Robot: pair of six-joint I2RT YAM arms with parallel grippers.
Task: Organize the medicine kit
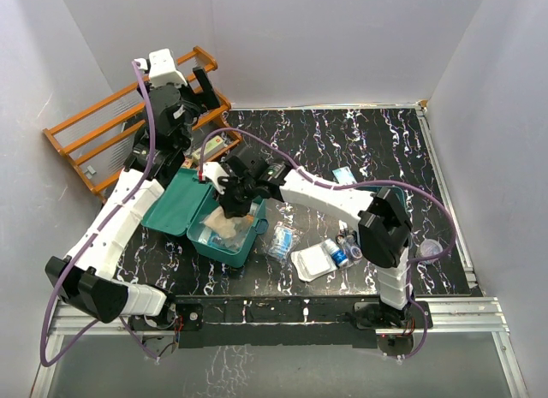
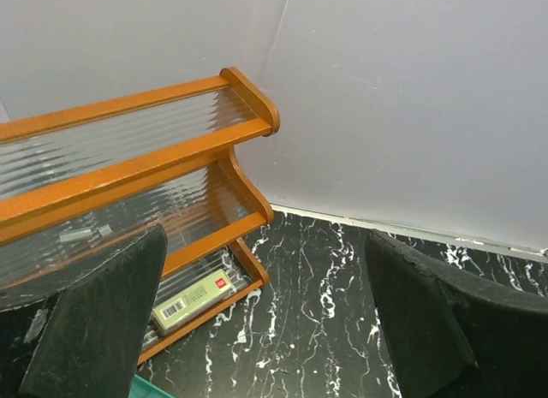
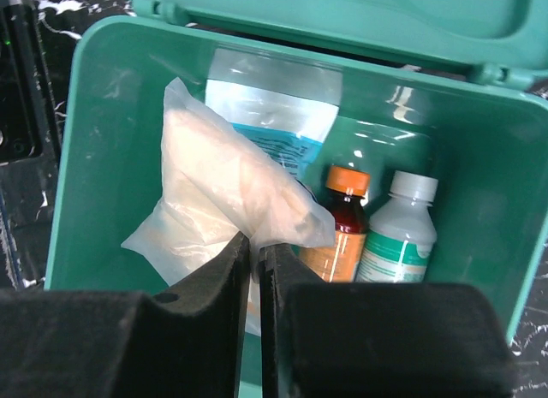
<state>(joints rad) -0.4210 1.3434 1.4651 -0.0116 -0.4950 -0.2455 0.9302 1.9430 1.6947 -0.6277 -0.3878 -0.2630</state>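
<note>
While the open medicine kit (image 3: pixel 94 158) lies directly below the right gripper (image 3: pixel 254 244), whose jaws pinch nearly closed on a clear bag (image 3: pixel 214 184) of pale contents beside an orange-capped bottle (image 3: pixel 342 218), packing seems in hand, so next comes releasing and lifting clear; on the left gripper (image 2: pixel 265 278) the jaws gape wide, empty.

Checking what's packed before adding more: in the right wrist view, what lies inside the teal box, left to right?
First the cream-white soft plastic bag → amber plastic bottle with orange cap → white plastic bottle with white cap and green label. The clear blue-printed packet behind overlaps them, so it is skipped.
</note>
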